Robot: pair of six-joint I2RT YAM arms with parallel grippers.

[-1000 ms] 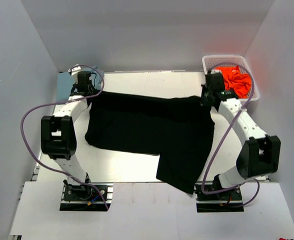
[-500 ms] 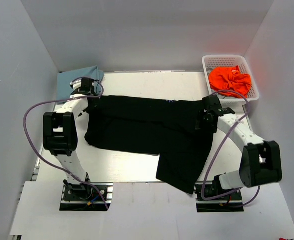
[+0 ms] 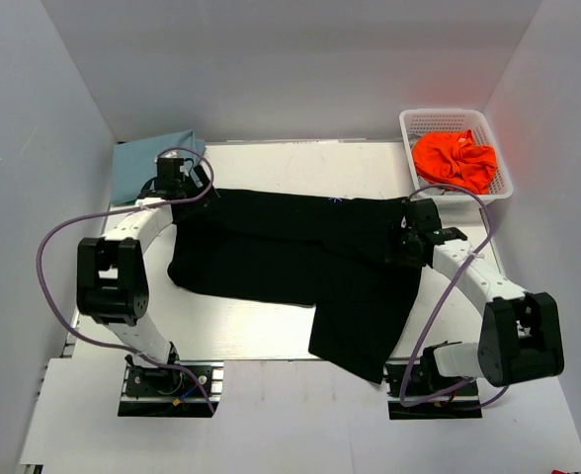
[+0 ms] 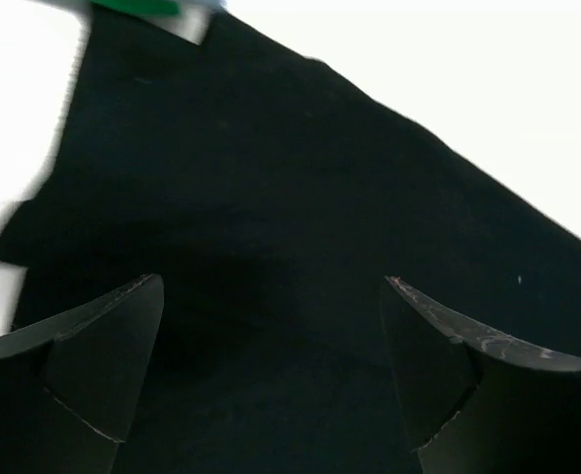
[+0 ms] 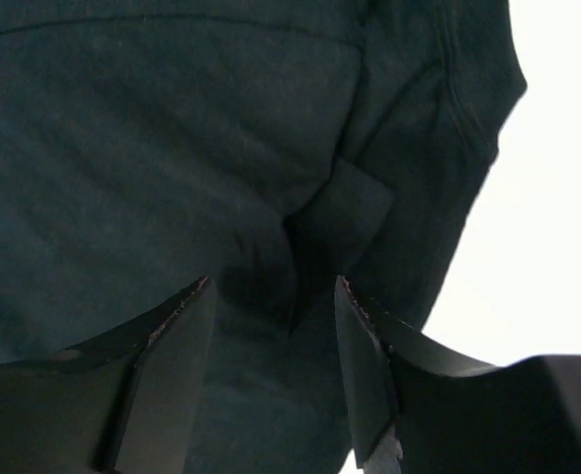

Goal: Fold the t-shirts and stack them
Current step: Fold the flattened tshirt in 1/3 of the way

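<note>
Though spread wide, the black t-shirt (image 3: 290, 257) lies rumpled.

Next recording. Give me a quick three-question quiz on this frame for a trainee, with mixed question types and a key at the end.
1. True or false: the orange shirt lies inside the white basket.
2. What is spread across the table? A. black shirt B. towel C. jeans
3. Fill in: the left hand and the right hand both hover over the black shirt with jaws ____.

Key: 1 true; 2 A; 3 open, with no cloth gripped between the fingers.
</note>
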